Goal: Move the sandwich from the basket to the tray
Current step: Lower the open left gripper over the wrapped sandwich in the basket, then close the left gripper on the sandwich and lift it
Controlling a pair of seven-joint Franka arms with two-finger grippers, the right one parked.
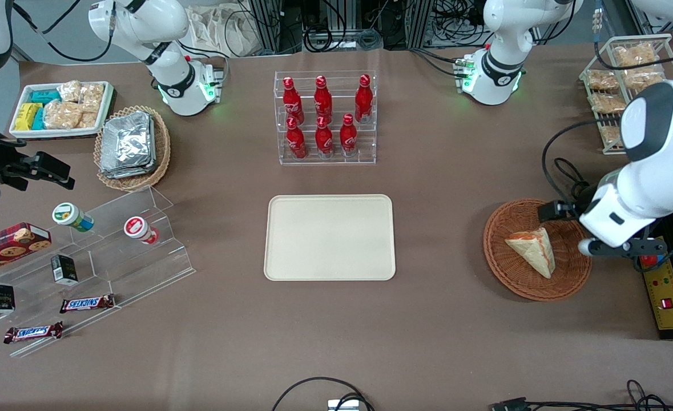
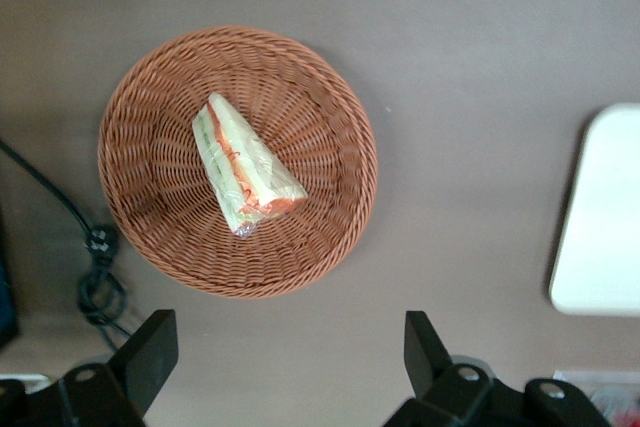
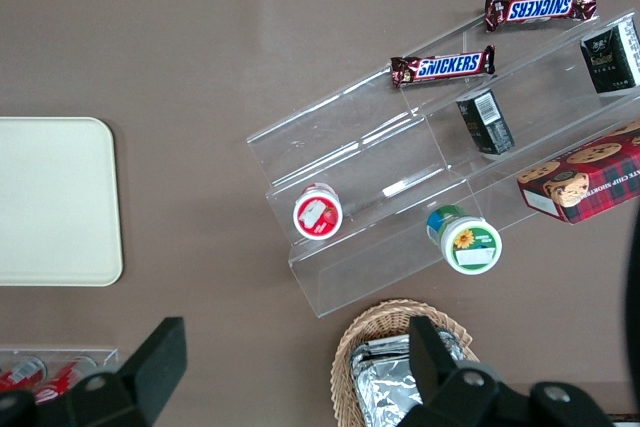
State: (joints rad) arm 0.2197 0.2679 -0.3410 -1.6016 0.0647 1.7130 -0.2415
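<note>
The sandwich (image 1: 533, 248) lies on its side in the round brown wicker basket (image 1: 510, 278), toward the working arm's end of the table, with its red and green filling showing along one edge in the wrist view (image 2: 245, 169). The basket (image 2: 155, 217) sits flat on the brown table (image 1: 439, 217), and nothing else is in it. The gripper (image 2: 290, 357) hangs high above the basket, clear of both basket and sandwich; its two dark fingers (image 2: 150, 352) are spread wide apart with nothing between them. In the front view the arm's white wrist overhangs the basket's edge at the working arm's end, and the gripper itself is mostly hidden under it. The tray (image 1: 330, 237), cream and rectangular with rounded corners, lies in the middle of the table, well apart from the basket, and two rounded corners of it show in the wrist view (image 2: 605, 217). Farther from the front camera than the tray stands a clear rack of red bottles (image 1: 325, 117). Toward the parked arm's end are a clear stepped stand (image 1: 113, 245) with small tubs and boxes on it, two Snickers bars (image 1: 88, 303), a tan basket of foil packets (image 1: 133, 145) and a white tray of snacks (image 1: 62, 108).
</note>
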